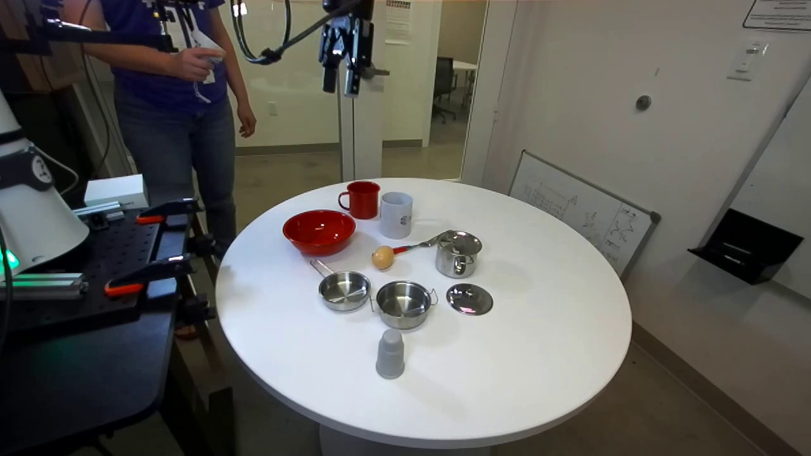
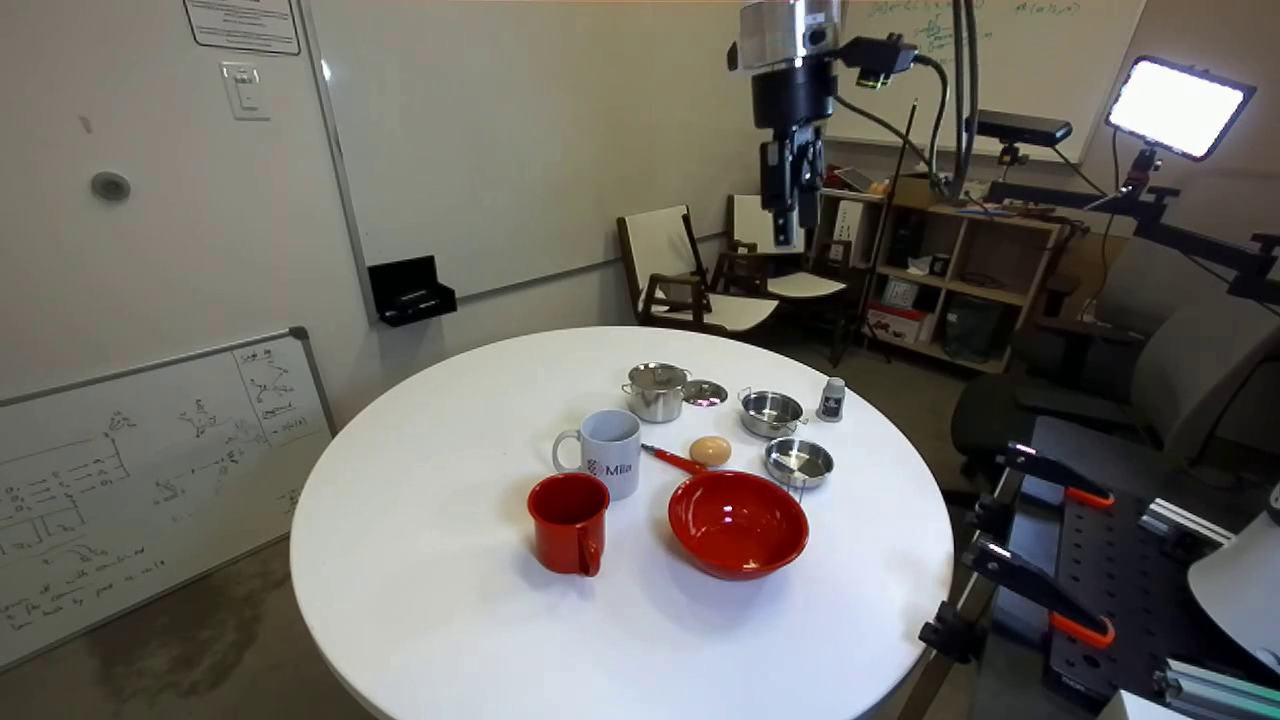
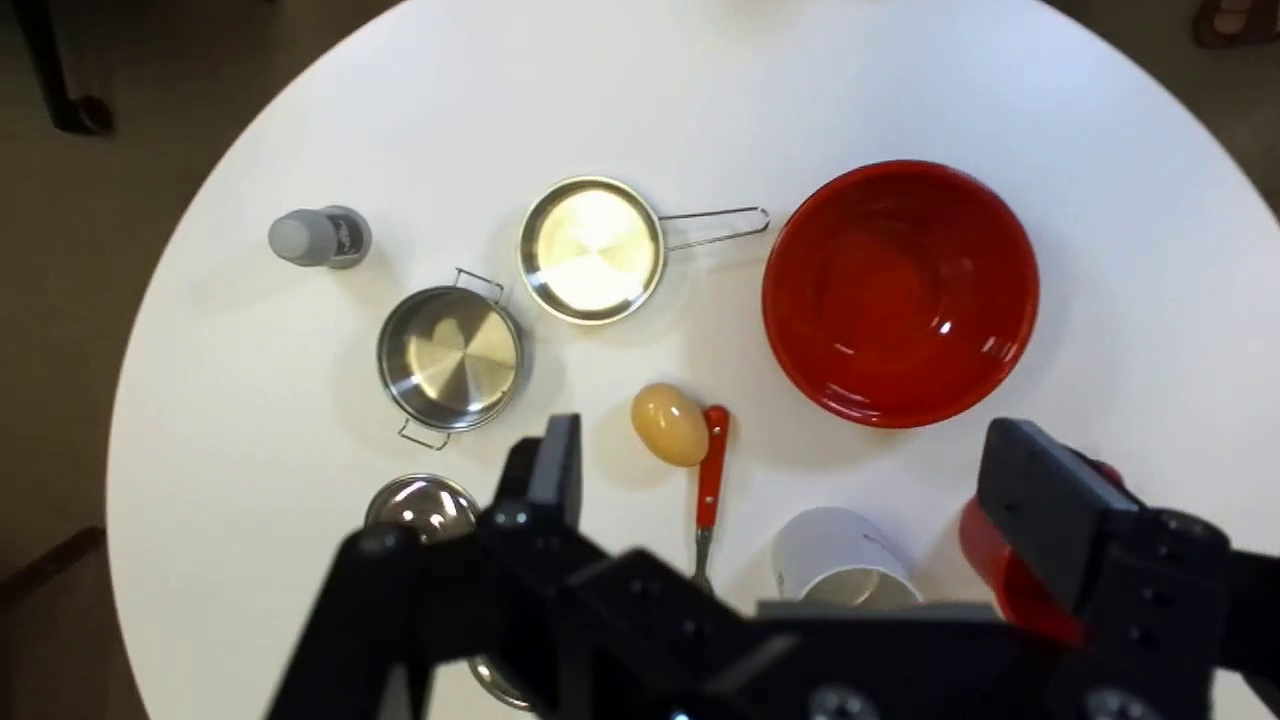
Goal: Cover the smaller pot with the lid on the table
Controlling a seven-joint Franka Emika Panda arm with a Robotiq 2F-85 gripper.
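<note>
The shorter of the two pots is an open steel pot with two wire handles, in both exterior views and the wrist view. The lid, a flat round shiny disc, lies on the table beside it; my finger partly hides it in the wrist view. A taller steel pot stands close by; its top is shiny and looks covered. Only its edge shows in the wrist view. My gripper is open and empty, high above the table.
On the white table are a long-handled steel pan, a grey bottle, an egg, a red-handled utensil, a red bowl, a red mug and a white mug. A person stands behind.
</note>
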